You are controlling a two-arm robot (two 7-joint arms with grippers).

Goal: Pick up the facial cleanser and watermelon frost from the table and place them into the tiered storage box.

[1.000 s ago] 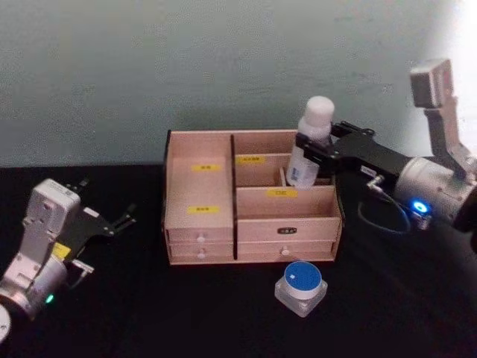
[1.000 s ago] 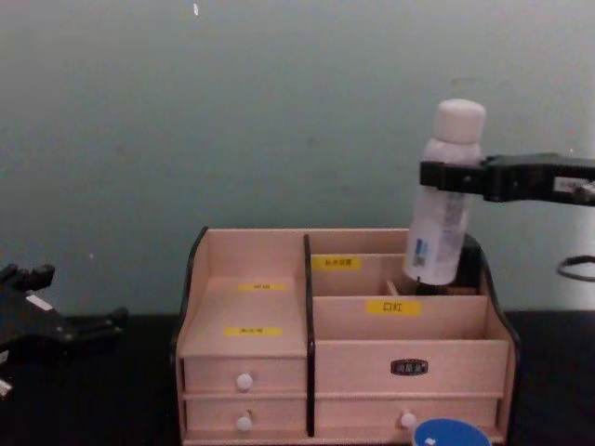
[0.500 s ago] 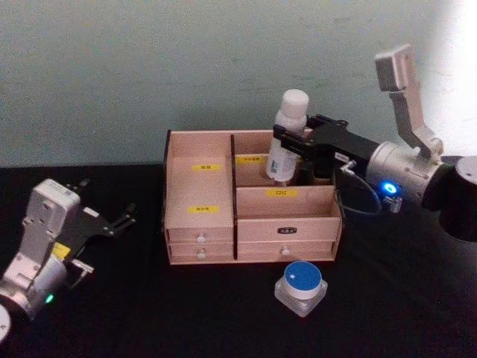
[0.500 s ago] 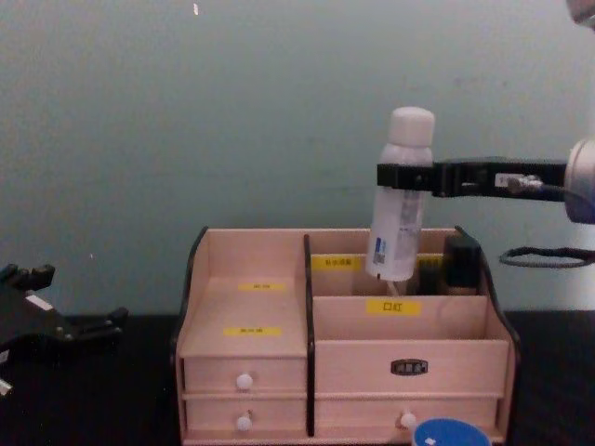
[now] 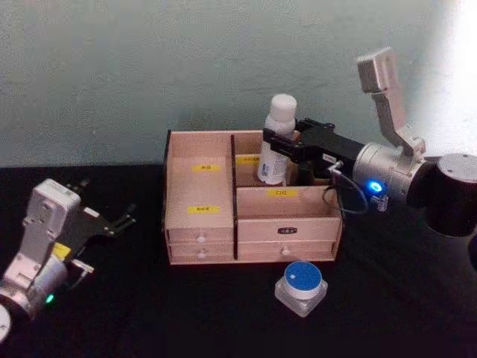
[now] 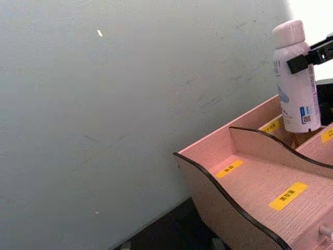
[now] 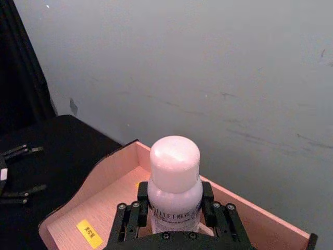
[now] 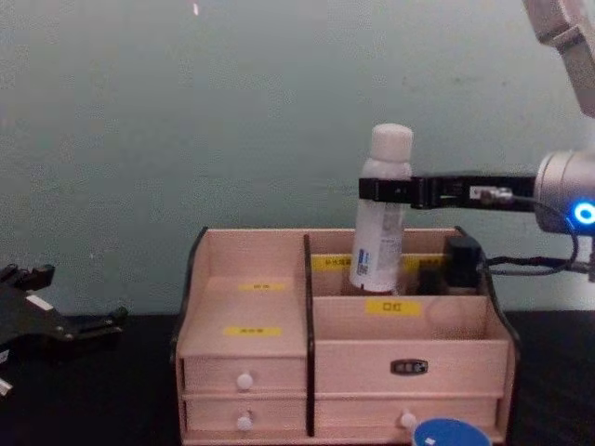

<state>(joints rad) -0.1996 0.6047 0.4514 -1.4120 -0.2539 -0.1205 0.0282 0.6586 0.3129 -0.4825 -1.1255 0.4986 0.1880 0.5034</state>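
Right pincer (image 8: 384,190) is clenched on the facial cleanser (image 8: 376,249), gripping it just under the white cap, arm reaching in level from the right. The bottle hangs slightly tilted, its lower end dipped into the rear right compartment of the tiered storage box (image 8: 409,346), behind the yellow-labelled divider. The base is in view, still hanging above the compartment floor. Near it, past a small partition, stands a dark bottle (image 8: 462,265).

Here's the danger, as I judge it: let go with that lean on and the tall bottle could topple against the divider or knock the dark bottle over. Push down too far and the base jams on the floor while the grip slips.

Out front, the watermelon frost (image 5: 301,283) sits on the black desk (image 5: 186,313) just before the drawers, untouched, so 1 of 2 items remains. Left pincer (image 5: 112,222) rests released, fingers spread, well apart on the left.
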